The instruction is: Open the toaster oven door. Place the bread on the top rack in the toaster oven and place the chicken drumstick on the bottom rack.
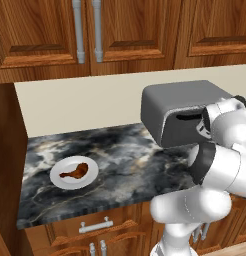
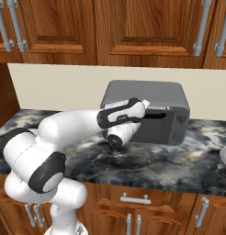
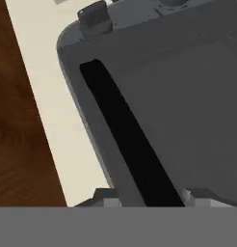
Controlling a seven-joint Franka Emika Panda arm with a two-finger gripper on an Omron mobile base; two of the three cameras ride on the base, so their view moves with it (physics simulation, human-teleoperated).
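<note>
The claw (image 3: 149, 197) is right up at the front of the toaster oven (image 2: 147, 98). Its two tips stand apart, one on each side of the door's handle. The toaster oven door (image 3: 188, 111) is shut, with a thin black handle (image 3: 125, 140) beside the claw. I cannot tell if the tips touch the door. Far off to the claw's left, the chicken drumstick (image 1: 76, 172) lies on a white plate (image 1: 60, 181) on the dark marble counter (image 1: 120, 165).
</note>
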